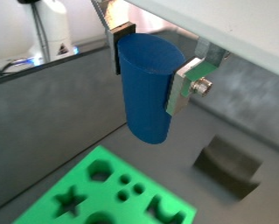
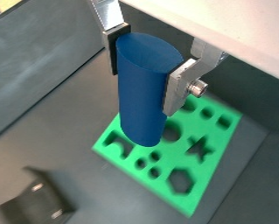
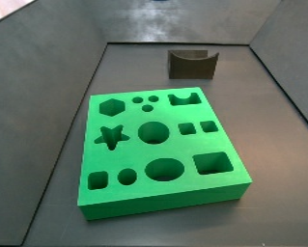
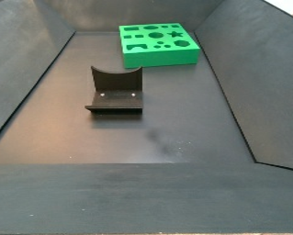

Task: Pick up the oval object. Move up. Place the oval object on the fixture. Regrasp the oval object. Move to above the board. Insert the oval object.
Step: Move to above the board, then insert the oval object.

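Observation:
My gripper is shut on the oval object, a smooth blue peg with oval ends, held upright between the silver fingers; both wrist views show it. It hangs well above the floor. The bright green board lies below, partly under the peg in a wrist view, and shows in another. The dark fixture stands apart from the board on the floor. In both side views the board and fixture show, but the gripper and peg are out of view.
Dark grey walls enclose the floor on all sides. The board's holes include a star, a hexagon, circles and squares. Bright equipment stands beyond the wall.

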Motion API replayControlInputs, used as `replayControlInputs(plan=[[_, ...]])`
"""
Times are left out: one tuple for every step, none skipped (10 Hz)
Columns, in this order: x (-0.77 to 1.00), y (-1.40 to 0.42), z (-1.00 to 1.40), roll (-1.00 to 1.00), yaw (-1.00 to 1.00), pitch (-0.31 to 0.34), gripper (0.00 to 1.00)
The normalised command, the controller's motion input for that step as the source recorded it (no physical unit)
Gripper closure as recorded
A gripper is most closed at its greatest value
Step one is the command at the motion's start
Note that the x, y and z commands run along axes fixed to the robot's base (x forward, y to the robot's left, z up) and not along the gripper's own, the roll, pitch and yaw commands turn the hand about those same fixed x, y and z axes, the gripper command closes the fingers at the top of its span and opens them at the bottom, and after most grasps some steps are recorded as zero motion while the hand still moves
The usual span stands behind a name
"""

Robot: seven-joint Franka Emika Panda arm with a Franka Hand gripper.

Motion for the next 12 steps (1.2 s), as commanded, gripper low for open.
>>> replayControlInputs(plan=[[-0.09, -0.06, 0.01, -0.7, -0.02, -0.041, 1.0], [-0.07, -0.03, 0.0, -0.41, -0.01, -0.042, 1.0], [-0.04, -0.01, 0.0, -0.24, -0.01, -0.026, 1.0], [0.0, -0.07, 0.0, -0.05, 0.0, 0.0, 1.0], [-0.02, 0.0, 0.0, 0.0, 0.0, 0.0, 1.0], [-0.01, -0.19, 0.0, 0.04, 0.09, 0.0, 1.0], [0.0, -0.24, -0.06, 0.01, 0.1, 0.0, 1.0], [0.02, -0.29, -0.08, 0.04, 0.11, 0.0, 1.0], [0.01, -0.29, -0.03, 0.06, 0.09, 0.0, 1.0], [0.1, -0.31, -0.06, 0.09, 0.1, 0.003, 1.0], [0.15, -0.36, -0.1, 0.11, 0.12, 0.03, 1.0], [0.2, -0.3, -0.16, 0.1, 0.09, 0.043, 1.0]])
